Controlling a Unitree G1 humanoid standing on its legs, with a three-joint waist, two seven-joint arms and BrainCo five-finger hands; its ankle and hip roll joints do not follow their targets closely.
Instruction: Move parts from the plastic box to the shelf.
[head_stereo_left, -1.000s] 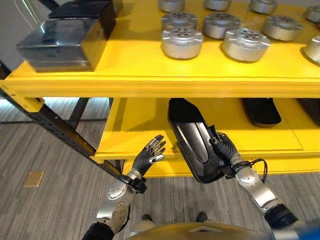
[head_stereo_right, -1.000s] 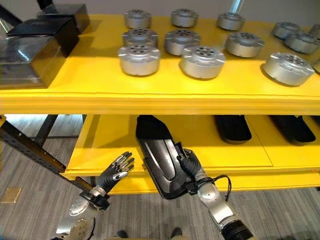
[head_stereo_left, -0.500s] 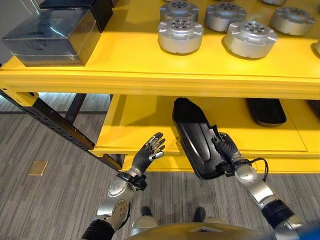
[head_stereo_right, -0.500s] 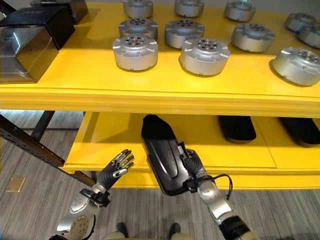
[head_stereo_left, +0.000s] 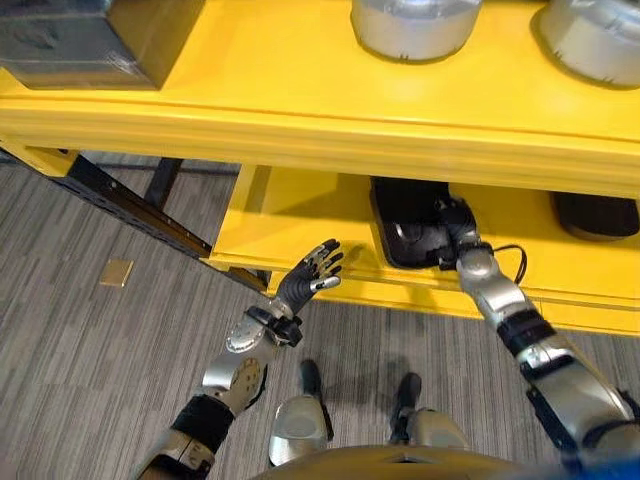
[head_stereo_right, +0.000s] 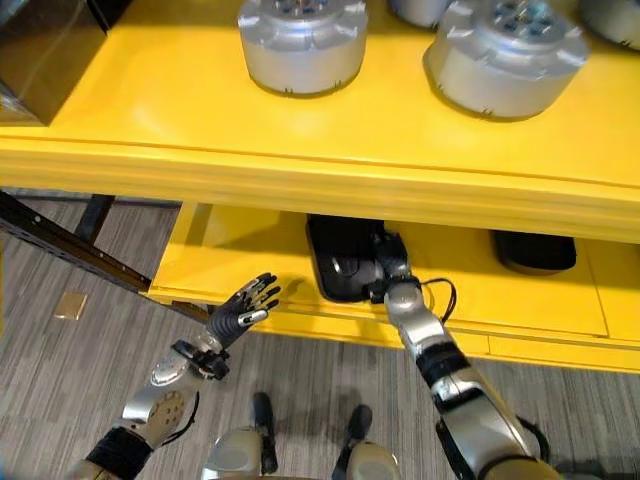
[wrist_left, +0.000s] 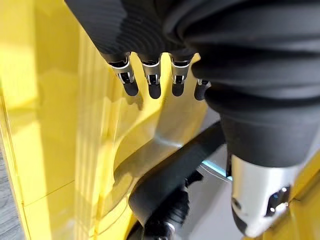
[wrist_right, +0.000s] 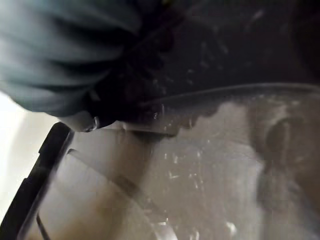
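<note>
The black part (head_stereo_left: 412, 228) was held just above the lower shelf (head_stereo_left: 300, 215), tucked under the upper shelf (head_stereo_left: 300, 110) so that just its near end showed, a little back from the lower shelf's front lip. Its long axis appeared to run near-to-far, the far end hidden in the shadow beneath the upper shelf, so which way that end pointed could not be told. The right hand (head_stereo_left: 452, 228) sat at the part's near right corner, fingers curled onto its rim in a grip. To finish the placing well, the hand would likely need to ease the part straight back along that axis, setting it flat on the yellow board and clear of the second black part (head_stereo_left: 595, 213) lying to the right, then let go without dragging the rim forward. The left hand (head_stereo_left: 308, 282) hovered to the left, in front of the lower shelf's edge, fingers spread and straight, holding nothing. Silver round parts (head_stereo_right: 302, 40) stood on the upper shelf.
</note>
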